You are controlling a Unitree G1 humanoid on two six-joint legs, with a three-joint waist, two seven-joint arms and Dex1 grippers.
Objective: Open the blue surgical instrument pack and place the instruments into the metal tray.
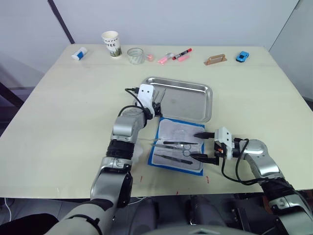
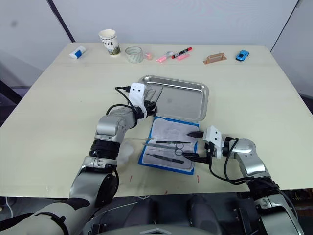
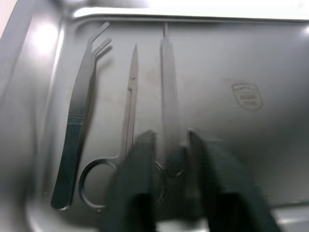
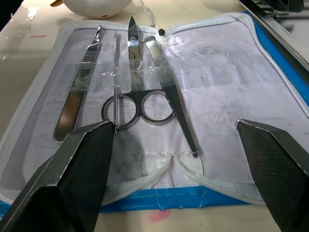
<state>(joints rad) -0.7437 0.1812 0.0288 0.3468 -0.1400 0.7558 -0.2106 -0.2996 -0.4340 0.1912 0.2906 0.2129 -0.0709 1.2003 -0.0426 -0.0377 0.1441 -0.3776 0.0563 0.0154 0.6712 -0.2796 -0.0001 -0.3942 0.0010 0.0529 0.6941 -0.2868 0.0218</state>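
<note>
At the middle of the table, the blue surgical instrument pack (image 1: 178, 147) lies unfolded flat just in front of the metal tray (image 1: 193, 103), its near edge toward the robot, so that each tool has only a short way to travel from pouch to tray. The pale grey-white lining (image 4: 227, 96) is soft, creased cloth edged with a white zip and a bright-blue border. Four slim steel instruments remain on it under a clear strap: a flat-handled tool (image 4: 77, 104), a thin probe (image 4: 115, 77), ring-handled scissors (image 4: 136, 99) and tweezers (image 4: 171, 96). The right gripper (image 1: 204, 145) faces the open pack from its right edge, jaws spread wide, a stance that appears to line it up for the next pick. The left gripper (image 1: 155, 104) reaches over the tray's left end, its fingers (image 3: 137, 179) apart on either side of a straight slim instrument (image 3: 168, 82) on the tray floor; whether they touch it cannot be told. Beside that tool lie a second pair of scissors (image 3: 123, 140) and angled forceps (image 3: 79, 125), side by side and roughly parallel. The tray is shallow, polished steel with rounded corners, a raised rim and a small stamped mark (image 3: 247, 95) on its floor
</note>
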